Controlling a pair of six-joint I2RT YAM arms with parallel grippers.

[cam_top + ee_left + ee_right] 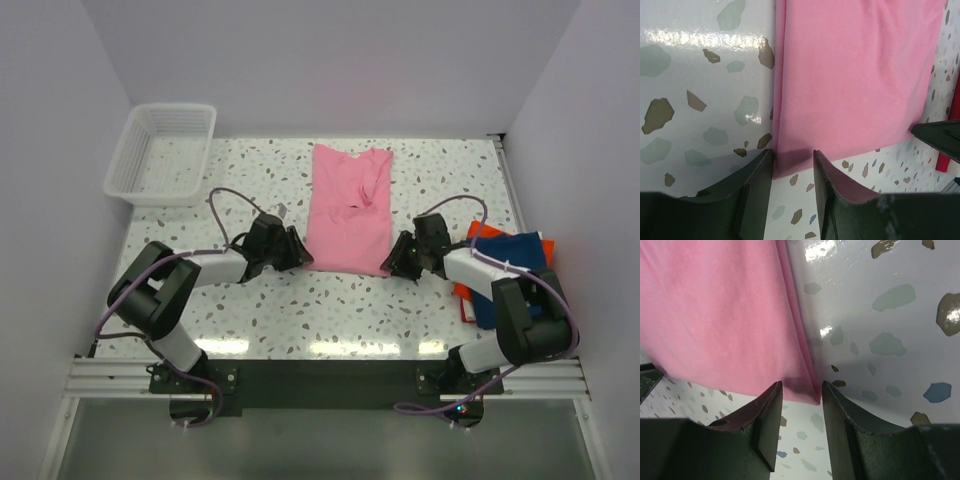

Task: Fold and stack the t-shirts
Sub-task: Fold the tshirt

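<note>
The light pink t-shirt point(348, 208) lies on the table's middle as a long strip, its sleeves folded in. My left gripper point(296, 249) is open, its jaws straddling the shirt's near left corner point(790, 160). My right gripper point(398, 256) is open, its jaws straddling the near right corner point(802, 387). In both wrist views the cloth lies flat on the table between the tips. The navy blue shirt point(510, 270) lies folded on the orange-red one point(470, 290) at the right, beside my right arm.
A white mesh basket point(163, 152) stands at the far left corner. The speckled table point(260, 310) is walled on the left, back and right. The right gripper's tip shows at the right edge of the left wrist view point(940, 140).
</note>
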